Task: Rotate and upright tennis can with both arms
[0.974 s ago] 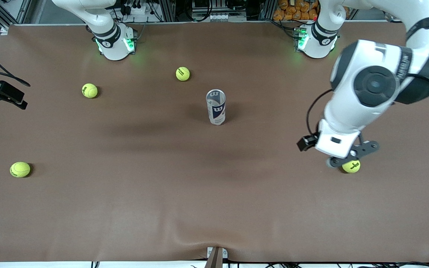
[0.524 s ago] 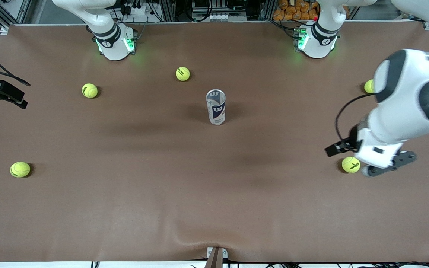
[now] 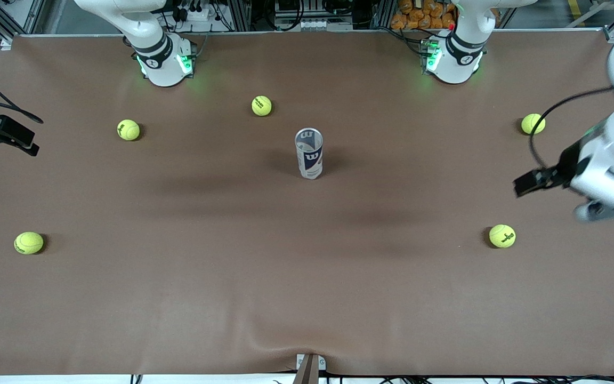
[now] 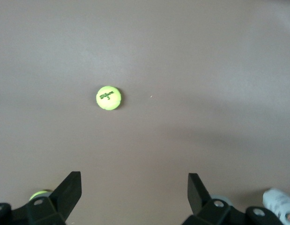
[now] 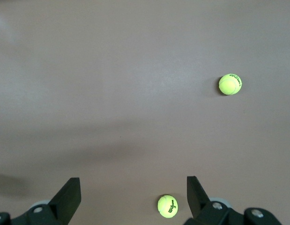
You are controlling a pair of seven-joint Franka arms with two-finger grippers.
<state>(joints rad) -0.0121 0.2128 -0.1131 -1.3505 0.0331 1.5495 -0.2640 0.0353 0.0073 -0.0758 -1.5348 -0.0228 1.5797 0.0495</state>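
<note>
We record the left end effector (image 4: 134,187) spread wide and empty, up over the bench (image 3: 307,277) at the left arm's end. The right end effector (image 5: 133,190) is likewise wide and empty, above bare bench and two tennis balls (image 5: 229,84). The tennis can (image 3: 309,153) stands upright mid-bench, apart from both, its "W" logo facing the front camera. One ball (image 4: 108,98) reads "Wilson 3".

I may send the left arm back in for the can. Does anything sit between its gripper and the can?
Nothing visible does. The left gripper hangs open over the left arm's end of the table; only bare mat lies between it and the upright tennis can. The nearest tennis ball lies nearer the camera.
</note>
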